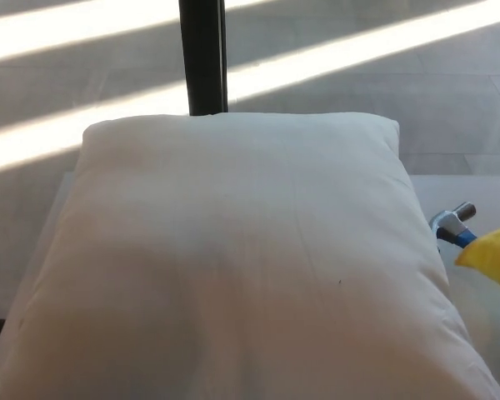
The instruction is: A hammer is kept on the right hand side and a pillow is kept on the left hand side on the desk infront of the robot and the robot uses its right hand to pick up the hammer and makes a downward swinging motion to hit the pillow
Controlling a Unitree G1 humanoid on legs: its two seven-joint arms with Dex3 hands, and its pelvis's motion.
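Just right of the pillow (242, 258), the hammer (452, 227) is held in my right hand.

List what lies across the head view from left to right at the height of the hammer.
Grey floor at the left edge → white pillow → hammer's metal head → its blue neck → yellow grip at the right edge.

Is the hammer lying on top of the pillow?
No, the hammer is off the right edge of the white pillow, with its metal head, blue neck and yellow grip showing.
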